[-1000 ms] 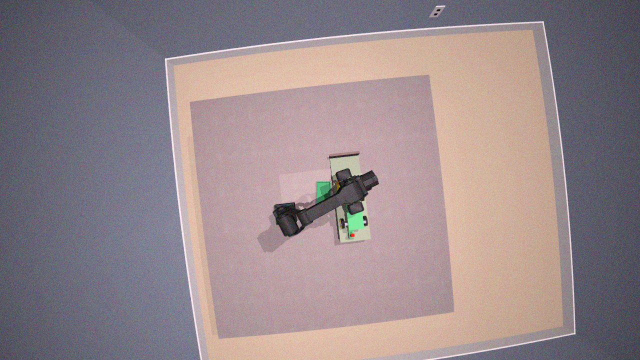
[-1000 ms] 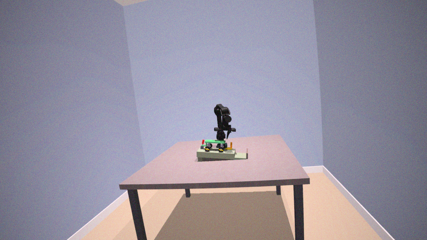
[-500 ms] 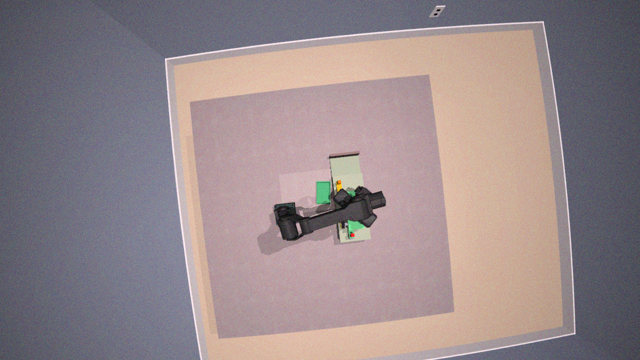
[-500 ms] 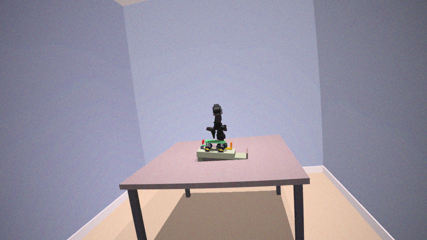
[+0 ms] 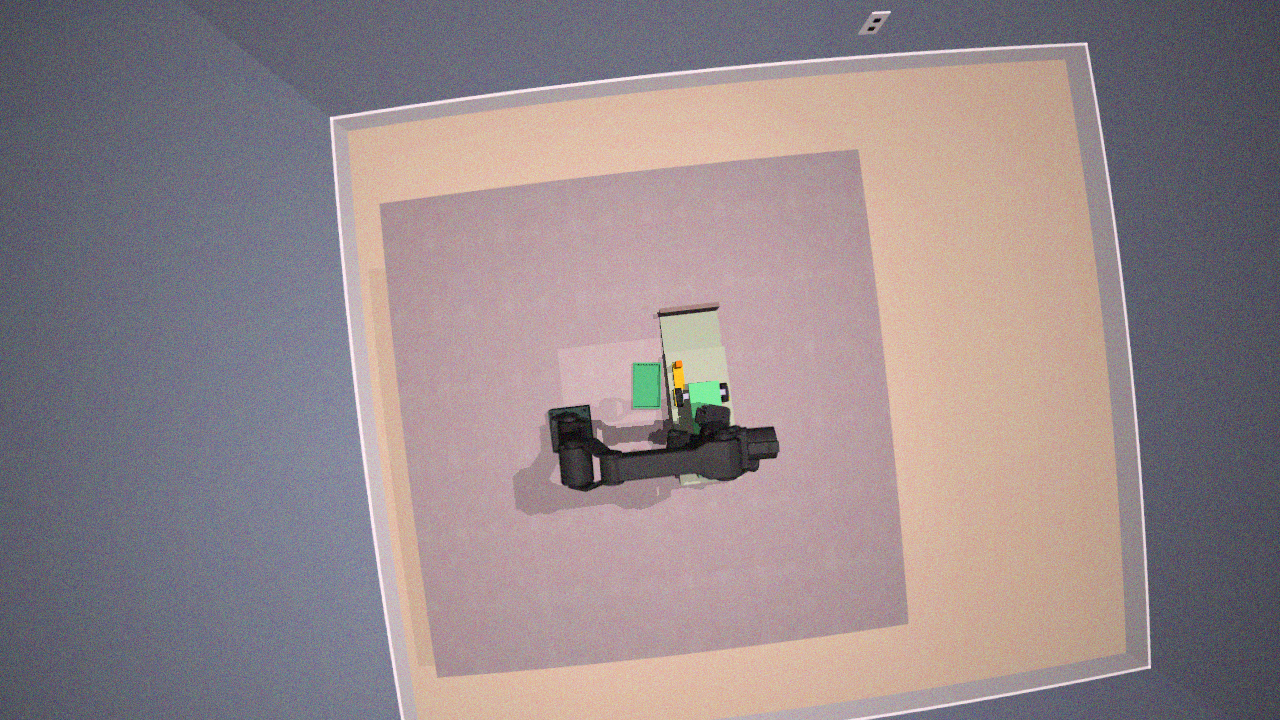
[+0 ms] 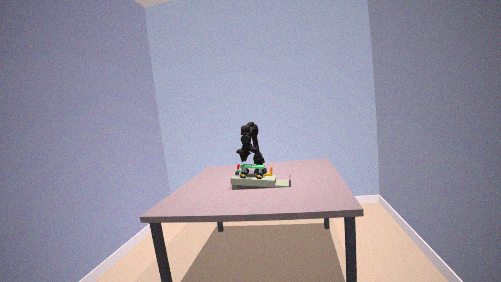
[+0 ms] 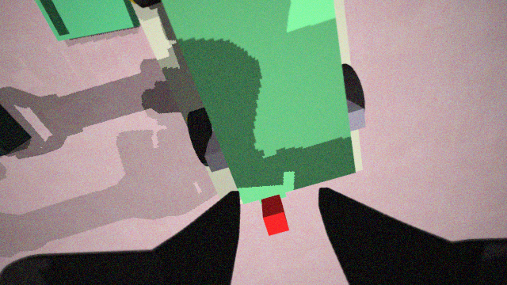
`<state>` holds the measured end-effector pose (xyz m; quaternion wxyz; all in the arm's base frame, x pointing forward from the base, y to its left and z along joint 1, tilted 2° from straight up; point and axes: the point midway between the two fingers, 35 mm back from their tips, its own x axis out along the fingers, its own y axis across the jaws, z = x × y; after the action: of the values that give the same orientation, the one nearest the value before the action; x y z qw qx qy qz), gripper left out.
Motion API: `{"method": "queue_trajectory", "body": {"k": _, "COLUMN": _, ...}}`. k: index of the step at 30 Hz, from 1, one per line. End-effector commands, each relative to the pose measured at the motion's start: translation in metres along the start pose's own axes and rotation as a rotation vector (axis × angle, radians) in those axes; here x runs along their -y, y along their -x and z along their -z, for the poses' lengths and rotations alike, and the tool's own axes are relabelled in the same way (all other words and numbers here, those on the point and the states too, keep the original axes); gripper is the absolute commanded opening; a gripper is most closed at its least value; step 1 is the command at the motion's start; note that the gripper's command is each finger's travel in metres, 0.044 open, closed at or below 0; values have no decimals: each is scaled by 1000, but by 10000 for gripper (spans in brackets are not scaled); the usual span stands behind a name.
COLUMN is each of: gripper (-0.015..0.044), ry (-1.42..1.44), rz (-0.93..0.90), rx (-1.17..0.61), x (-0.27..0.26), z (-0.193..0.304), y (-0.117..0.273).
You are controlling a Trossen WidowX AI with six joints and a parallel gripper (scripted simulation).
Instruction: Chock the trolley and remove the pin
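Observation:
My gripper (image 6: 244,161) (image 7: 279,198) is open and empty, its fingertips above the uphill end of the trolley, on either side of the red pin head as seen in the wrist view. The red-headed stop pin (image 6: 238,166) (image 7: 275,223) stands at the trolley's uphill end; the top view has it hidden under the arm. The green-topped trolley (image 5: 704,394) (image 6: 253,166) (image 7: 301,99) stands on the ramp (image 5: 689,331) (image 6: 253,180) (image 7: 160,37). The yellow chock (image 5: 678,376) (image 6: 268,174), orange handle upright, lies at the downhill side of the tray-side lower wheel and appears to meet it; exact contact is too small to tell.
The green tray (image 5: 646,385) (image 7: 95,16) lies beside the ramp, on the arm base's side. A raised dark end stop (image 5: 689,309) (image 6: 289,180) crosses the ramp's low end. The arm (image 5: 666,462) reaches over the ramp's uphill part.

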<state>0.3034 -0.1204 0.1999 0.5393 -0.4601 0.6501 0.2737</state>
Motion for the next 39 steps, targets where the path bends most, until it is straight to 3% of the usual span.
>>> {"method": "queue_trajectory", "body": {"k": 1, "gripper": 190, "ry": 160, "rz": -7, "rx": -25, "x": 2, "z": 22, "y": 0}}
{"method": "queue_trajectory", "body": {"k": 39, "gripper": 190, "ry": 254, "rz": -17, "rx": -38, "x": 1, "z": 35, "y": -30}}
